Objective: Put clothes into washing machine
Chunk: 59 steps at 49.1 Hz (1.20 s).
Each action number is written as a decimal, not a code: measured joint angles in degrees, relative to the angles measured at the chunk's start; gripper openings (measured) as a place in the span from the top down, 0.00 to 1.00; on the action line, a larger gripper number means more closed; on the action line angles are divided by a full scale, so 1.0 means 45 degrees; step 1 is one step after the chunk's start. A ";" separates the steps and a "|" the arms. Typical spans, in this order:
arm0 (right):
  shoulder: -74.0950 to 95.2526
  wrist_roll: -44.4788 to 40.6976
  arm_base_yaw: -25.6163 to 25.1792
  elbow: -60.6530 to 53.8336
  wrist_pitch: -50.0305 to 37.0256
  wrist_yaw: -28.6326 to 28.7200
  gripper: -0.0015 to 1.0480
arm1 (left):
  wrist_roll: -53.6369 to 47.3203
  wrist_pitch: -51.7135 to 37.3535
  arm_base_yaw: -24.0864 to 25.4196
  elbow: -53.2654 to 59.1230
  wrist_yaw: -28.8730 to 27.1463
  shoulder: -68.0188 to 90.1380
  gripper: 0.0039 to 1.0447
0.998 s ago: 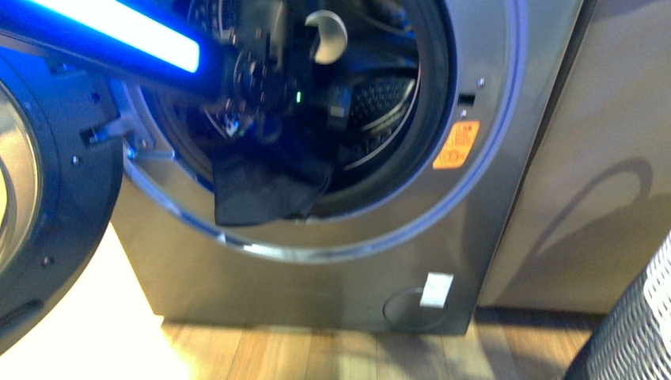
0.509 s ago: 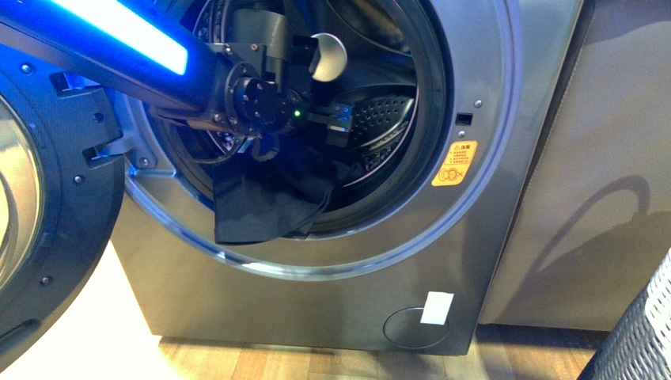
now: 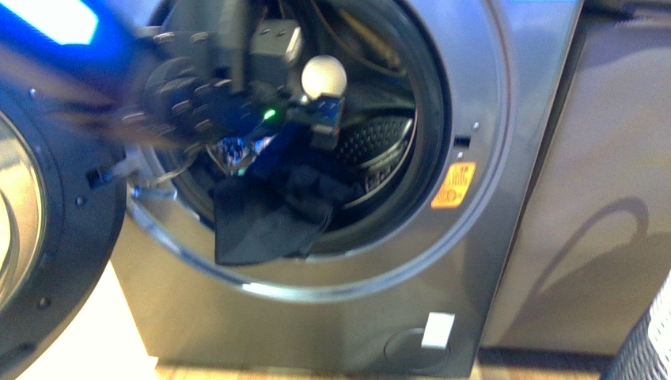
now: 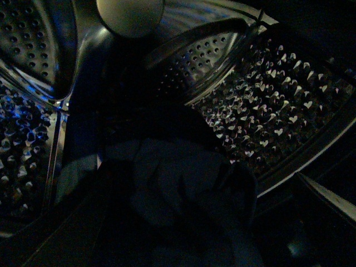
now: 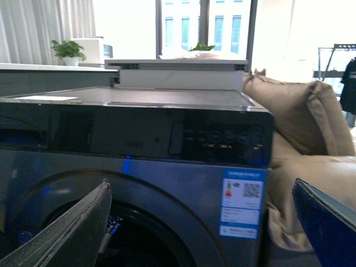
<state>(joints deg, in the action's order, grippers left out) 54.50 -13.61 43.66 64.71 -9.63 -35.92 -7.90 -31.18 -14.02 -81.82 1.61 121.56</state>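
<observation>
I see the grey-silver washing machine [image 3: 332, 317] with an orange sticker [image 3: 454, 184] at three o'clock of its porthole. Navy clothes [image 3: 261, 218] hang at six o'clock; the steel drum [image 4: 267, 105] is dotted with perforations. The energy label [image 5: 242, 203] is blue.

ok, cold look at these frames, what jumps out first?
The dark navy-blue limp garment draped over the lower lip of the grey-silver front-loading washing machine, part inside the perforated steel drum, part hanging outside. Above it, the motion-blurred black left arm reaches into the porthole; its hand can still be made out. The orange warning sticker stands out on the right of the door ring, and the right hand is open, facing the blue energy label.
</observation>
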 joint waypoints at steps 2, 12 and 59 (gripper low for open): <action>-0.0641 0.0117 -0.0199 -0.0461 0.0272 -0.0243 0.08 | 0.0049 -0.0335 0.0092 0.0729 0.0136 -0.0408 0.06; -0.2759 0.0651 0.0063 -0.2696 0.1078 -0.1525 0.08 | 0.0719 -0.1525 0.0549 0.3351 0.0695 -0.2200 0.06; -0.6683 0.3410 -0.3395 -0.6513 0.3798 0.0539 0.14 | 0.1987 0.4590 0.1773 1.4596 -0.1627 -2.1158 0.46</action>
<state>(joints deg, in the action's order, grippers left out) 24.43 1.74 28.38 35.40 7.46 -33.50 1.04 -10.52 -6.04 -16.14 -5.72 26.35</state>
